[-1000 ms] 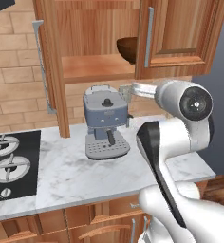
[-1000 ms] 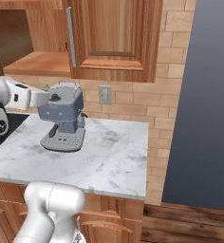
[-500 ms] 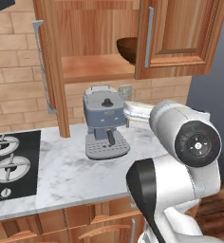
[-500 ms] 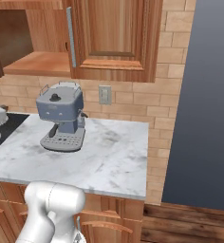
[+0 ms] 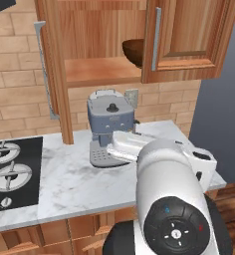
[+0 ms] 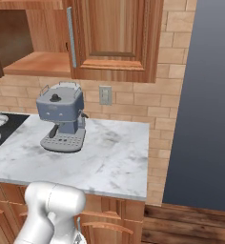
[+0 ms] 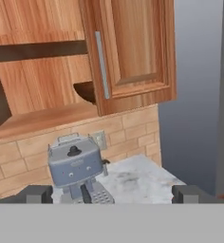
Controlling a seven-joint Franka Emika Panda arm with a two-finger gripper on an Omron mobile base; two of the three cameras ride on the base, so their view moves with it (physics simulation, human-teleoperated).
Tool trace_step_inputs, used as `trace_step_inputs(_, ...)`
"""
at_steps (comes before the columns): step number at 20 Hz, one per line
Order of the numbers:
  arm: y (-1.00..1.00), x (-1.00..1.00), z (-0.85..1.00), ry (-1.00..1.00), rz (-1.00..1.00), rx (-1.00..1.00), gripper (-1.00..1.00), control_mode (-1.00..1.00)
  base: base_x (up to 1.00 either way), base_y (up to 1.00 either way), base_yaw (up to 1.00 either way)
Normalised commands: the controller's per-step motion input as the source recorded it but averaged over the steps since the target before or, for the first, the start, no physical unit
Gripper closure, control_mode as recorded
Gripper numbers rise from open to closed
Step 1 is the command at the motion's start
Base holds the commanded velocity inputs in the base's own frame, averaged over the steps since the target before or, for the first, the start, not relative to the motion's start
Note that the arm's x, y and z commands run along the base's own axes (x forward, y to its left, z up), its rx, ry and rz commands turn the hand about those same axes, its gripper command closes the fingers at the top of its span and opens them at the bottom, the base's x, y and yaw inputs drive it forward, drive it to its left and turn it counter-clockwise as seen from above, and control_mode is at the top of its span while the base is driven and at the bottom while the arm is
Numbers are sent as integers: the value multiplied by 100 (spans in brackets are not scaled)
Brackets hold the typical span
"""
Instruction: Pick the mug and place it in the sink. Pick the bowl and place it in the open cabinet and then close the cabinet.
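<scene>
The dark brown bowl [image 5: 132, 52] sits on the wooden shelf inside the open wall cabinet [image 5: 97, 69], half hidden behind the right door [image 5: 189, 40]. In the hand view the bowl [image 7: 85, 90] peeks out from behind that door's [image 7: 133, 52] silver bar handle [image 7: 102, 64]. My gripper [image 7: 114, 195] is open, its two dark fingertips [image 7: 38, 193] far apart with nothing between them. It hangs well below and in front of the cabinet, looking up at it. The left door [image 5: 52, 74] stands wide open, edge-on. The sink is out of view.
A blue-grey coffee machine [image 5: 109, 127] stands on the marble counter [image 6: 109, 152] under the cabinet. The black stovetop [image 5: 10, 174] lies to the left. My bulky white arm [image 5: 174, 204] looms in the left base foreground. A dark wall [image 6: 205, 95] bounds the counter's right.
The arm has pulled back and down from the cabinet shelf, its elbow now close to the left base camera. The bowl stays on the shelf. Doors have not moved.
</scene>
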Motion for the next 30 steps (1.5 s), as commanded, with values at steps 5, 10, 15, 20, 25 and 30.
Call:
trace_step_inputs(5, 70, -3, 0, -4, -13, -19, -100, -100, 0, 0, 0)
trace_step_inputs(10, 64, 0, 0, 0, -21, -19, -100, -100, 0, 0, 0)
trace_step_inputs(15, 33, 5, -1, -2, -7, 0, -100, -100, 0, 0, 0)
trace_step_inputs(20, 70, 22, -2, -5, -20, 0, -100, -100, 0, 0, 0)
trace_step_inputs(25, 52, 30, -2, -4, -24, 0, -100, -100, 0, 0, 0)
trace_step_inputs(30, 18, 62, 1, 6, -23, -4, -100, -100, 0, 0, 0)
